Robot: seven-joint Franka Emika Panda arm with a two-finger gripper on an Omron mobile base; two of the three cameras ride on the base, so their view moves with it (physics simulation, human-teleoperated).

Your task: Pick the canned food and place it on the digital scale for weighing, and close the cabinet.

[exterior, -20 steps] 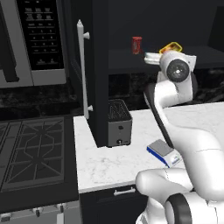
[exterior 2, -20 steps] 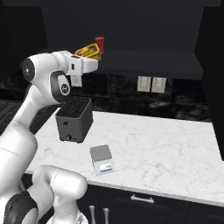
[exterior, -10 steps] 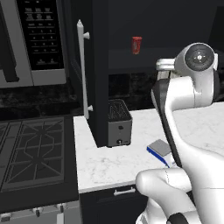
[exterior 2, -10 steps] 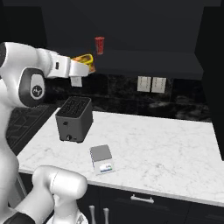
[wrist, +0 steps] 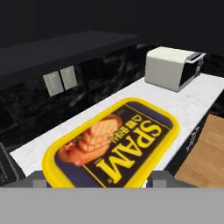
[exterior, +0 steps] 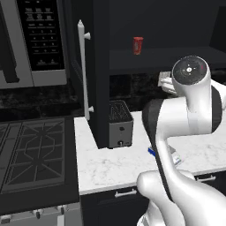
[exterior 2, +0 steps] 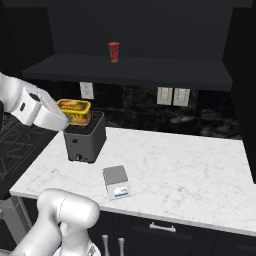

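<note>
The canned food (exterior 2: 74,111), a squat yellow tin, hangs in the air in front of the dark toaster (exterior 2: 85,139), with my gripper (exterior 2: 69,118) shut on it. Seen from the hand, the canned food (wrist: 111,146) shows its yellow rim and dark label close up, between my fingertips (wrist: 162,177). The digital scale (exterior 2: 116,181) lies flat on the white counter, in front of the toaster and to its right, apart from the tin. In the left base view my arm covers most of the scale (exterior: 152,152). The cabinet (exterior: 100,66) stands open, its door swung out with a long pale handle (exterior: 82,70).
A slim red can (exterior 2: 114,51) stands on the open cabinet's shelf (exterior 2: 125,69). A microwave (exterior: 42,39) hangs left of the door, above a stove (exterior: 31,154). Wall outlets (exterior 2: 172,96) sit behind the counter (exterior 2: 190,165). A pale boxy appliance (wrist: 173,65) stands at the counter's far end.
The arm has come down and back from the cabinet shelf with the yellow tin in its grip. The tin now hangs in front of the toaster. The red can stayed on the shelf.
</note>
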